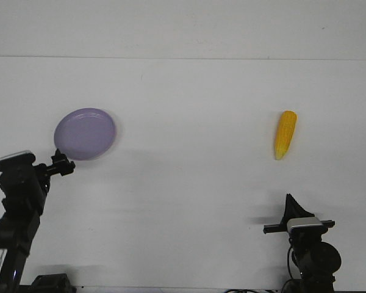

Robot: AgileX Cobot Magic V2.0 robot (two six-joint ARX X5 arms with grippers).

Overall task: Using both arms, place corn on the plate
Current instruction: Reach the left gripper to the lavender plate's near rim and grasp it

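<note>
We've got one front view to work from. The corn (pixel 285 134) lies flat on the white table (pixel 189 183), right side, roughly mid-depth, nothing touching it. It runs near-lengthwise away from the robot with a slight tilt: blunt orange end farther out, paler pointed tip toward the robot and a bit to the left. The plate (pixel 85 133) sits on the left side at about the same depth, lavender, flat, nothing on it. Corn and plate are well apart, with bare table between them. The left gripper (pixel 64 163) is raised on its arm at the left edge and reaches toward the plate; its tip sits just at the plate's near rim in this view. We can't tell whether it's touching the rim or hovering over it. Its jaws read as one dark clump at this size, so we can't tell if they're apart or together. The right gripper (pixel 289 205) is low near the front edge on the right, pointing forward, well short of the corn and roughly in line with it. We see a single dark pointed shape there, no gap visible, so the jaws are closed on that side. Neither gripper holds anything that we can see.
</note>
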